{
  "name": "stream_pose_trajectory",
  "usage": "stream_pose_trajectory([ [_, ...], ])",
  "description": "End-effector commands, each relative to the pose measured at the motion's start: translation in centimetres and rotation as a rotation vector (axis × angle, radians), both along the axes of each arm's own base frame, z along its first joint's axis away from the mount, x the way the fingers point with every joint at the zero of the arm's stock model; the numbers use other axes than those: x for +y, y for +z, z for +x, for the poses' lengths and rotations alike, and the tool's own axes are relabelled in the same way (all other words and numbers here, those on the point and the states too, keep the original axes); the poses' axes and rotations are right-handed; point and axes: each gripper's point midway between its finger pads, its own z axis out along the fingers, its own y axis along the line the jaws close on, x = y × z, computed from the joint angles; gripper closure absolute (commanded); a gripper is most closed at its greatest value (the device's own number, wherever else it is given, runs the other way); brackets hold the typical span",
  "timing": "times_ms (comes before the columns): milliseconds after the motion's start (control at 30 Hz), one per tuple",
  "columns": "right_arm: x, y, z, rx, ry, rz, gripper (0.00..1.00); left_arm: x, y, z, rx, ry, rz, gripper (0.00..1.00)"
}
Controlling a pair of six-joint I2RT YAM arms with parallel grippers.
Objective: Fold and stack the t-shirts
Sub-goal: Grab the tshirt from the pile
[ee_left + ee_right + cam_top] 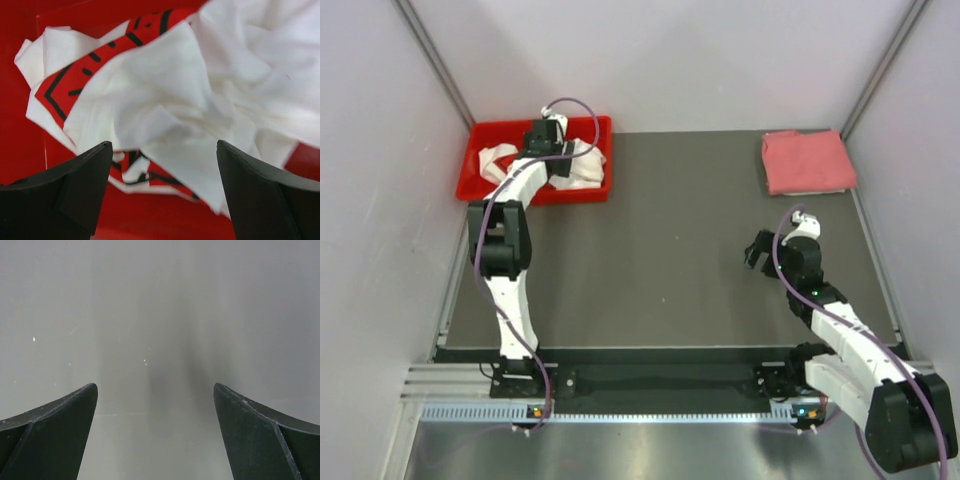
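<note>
Seemingly ungripped, white t-shirt [200, 90] beyond left gripper [164, 145]

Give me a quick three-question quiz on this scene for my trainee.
1. True or false: the folded pink-red cloth t-shirt lies on the dark table, outside the red plastic bin.
2. The left tool hangs over: A) the crumpled white cloth t-shirt with a red printed logo; B) bare table; C) the pink-red t-shirt.
3. Fill in: the right tool has its jaws ____, holding nothing.
Key: 1 true; 2 A; 3 open.
</note>
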Motion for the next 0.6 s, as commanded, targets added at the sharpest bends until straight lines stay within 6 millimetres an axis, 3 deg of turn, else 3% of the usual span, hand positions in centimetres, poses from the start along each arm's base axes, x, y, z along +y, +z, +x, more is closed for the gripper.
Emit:
stream_pose_trajectory([
  [0, 0.4, 2.2, 1.3, -0.054, 0.008, -0.005, 0.00, 2.4, 0.5, 2.5, -0.036, 0.088, 0.047, 0.10],
  [67, 0.4, 2.3, 1.4, -0.052, 0.005, -0.007, 0.00, 2.3, -1.1, 3.5, -0.010, 0.068, 0.035, 0.14],
  [200, 0.3, 2.7, 1.3, -0.057, 0.003, -0.013, 0.00, 2.0, -1.5, 3.5, -0.020, 0.058, 0.009, 1.00],
  [300, 0.2, 3.3, 1.4, -0.076, 0.002, -0.017, 0.00, 1.6, 2.6, 3.5, -0.126, 0.044, -0.021, 1.00],
  [400, 0.1, 3.4, 1.1, -0.060, 0.001, -0.026, 0.00, 1.7, 7.5, 2.2, -0.223, 0.057, -0.031, 1.00],
  [433, 0.0, 3.8, 1.2, -0.069, 0.000, -0.024, 0.00, 1.4, 10.4, 1.5, -0.271, 0.039, -0.046, 1.00],
  [500, 0.2, 4.1, 1.1, -0.074, 0.007, -0.020, 0.00, 0.7, 13.1, 0.3, -0.299, -0.002, -0.067, 1.00],
  [533, 0.2, 4.6, 1.2, -0.087, 0.008, -0.015, 0.00, 0.3, 16.1, -0.9, -0.341, -0.029, -0.078, 1.00],
  [567, 0.4, 4.8, 1.1, -0.088, 0.019, -0.010, 0.00, -0.7, 17.6, -1.5, -0.356, -0.081, -0.107, 1.00],
])
